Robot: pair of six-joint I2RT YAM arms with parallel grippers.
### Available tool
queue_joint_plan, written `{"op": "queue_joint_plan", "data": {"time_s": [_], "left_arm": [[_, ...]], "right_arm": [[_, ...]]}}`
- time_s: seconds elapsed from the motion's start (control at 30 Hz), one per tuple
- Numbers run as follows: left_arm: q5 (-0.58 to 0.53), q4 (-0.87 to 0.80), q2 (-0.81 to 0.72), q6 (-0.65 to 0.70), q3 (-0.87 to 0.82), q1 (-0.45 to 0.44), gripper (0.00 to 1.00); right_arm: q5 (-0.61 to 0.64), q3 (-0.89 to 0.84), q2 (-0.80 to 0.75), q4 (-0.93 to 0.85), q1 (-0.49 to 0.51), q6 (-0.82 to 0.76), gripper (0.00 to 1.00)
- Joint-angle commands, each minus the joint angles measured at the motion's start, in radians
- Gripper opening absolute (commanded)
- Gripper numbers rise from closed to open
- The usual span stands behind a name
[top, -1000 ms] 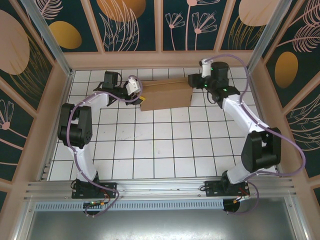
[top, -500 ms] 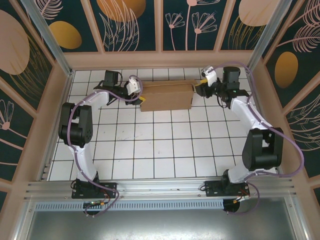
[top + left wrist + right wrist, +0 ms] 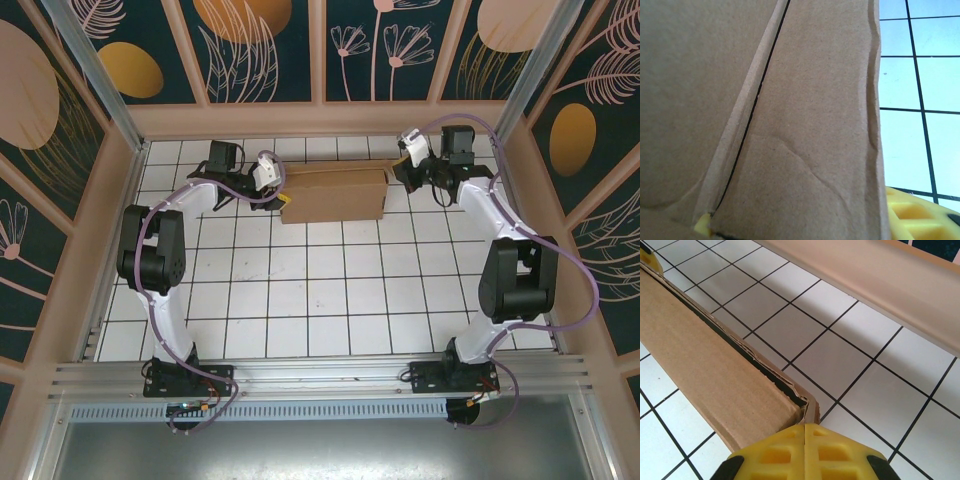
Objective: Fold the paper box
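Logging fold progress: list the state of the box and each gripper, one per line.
paper box: partly folded, standing up between the grippers, with its top seam gaping slightly at the right end.
left gripper: closed on the box's left end, with cardboard clamped in it.
right gripper: shut and empty, its tip at the box's right corner.

Paper box (image 3: 335, 193) on table (image 3: 320, 300), far side.

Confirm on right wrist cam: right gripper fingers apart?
No, the right gripper has its yellow fingers pressed together beside the paper box corner.
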Motion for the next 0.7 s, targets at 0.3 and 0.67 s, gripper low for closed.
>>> {"op": "queue_joint_plan", "data": {"time_s": [0.3, 0.67], "left_arm": [[0.0, 0.023, 0.018, -0.034, -0.02, -0.004, 0.46], [-0.011, 0.017, 0.014, -0.023, -0.023, -0.004, 0.45]], "right_arm": [[0.278, 0.047, 0.001, 0.112, 0.107, 0.391, 0.0], [0.342, 0.176, 0.075, 0.028, 0.124, 0.555, 0.0]]}}
